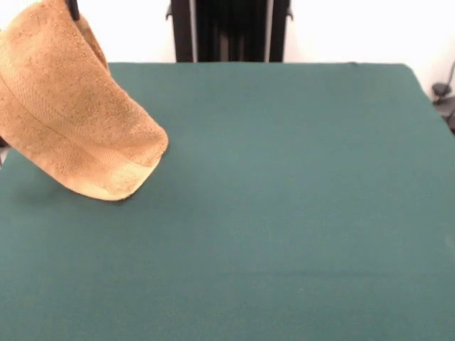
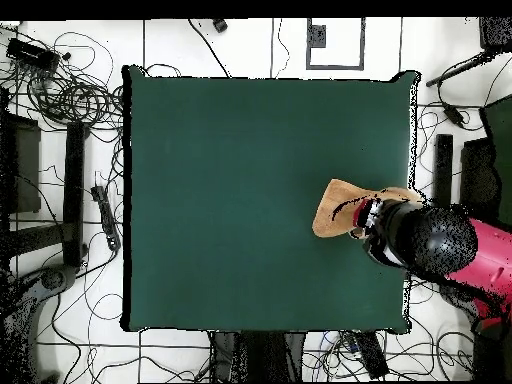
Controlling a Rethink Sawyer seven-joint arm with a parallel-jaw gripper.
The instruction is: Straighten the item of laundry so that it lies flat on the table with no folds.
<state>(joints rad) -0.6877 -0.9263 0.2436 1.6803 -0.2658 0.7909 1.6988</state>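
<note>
In the front view, the golden-tan towel [image 1: 67, 106] hangs in the air at the upper left, above the left part of the green table [image 1: 284, 213]. Its long axis slants from the top left corner down to the right, and the rounded lower hem, with a woven band just above it, points toward the table's middle. The lowest edge seems to sit at or just above the cloth. A dark tip of the gripper [image 1: 72, 8] shows at the towel's top, pinching the cloth; how wide the jaws stand cannot be told. Behind the table stand a white wall and a dark pedestal [image 1: 231, 30].

In the overhead view, the towel [image 2: 335, 208] hangs near the table's [image 2: 250, 200] right edge, partly under the red and black arm [image 2: 440, 245]. Cables [image 2: 70, 95] litter the white floor around the table.
</note>
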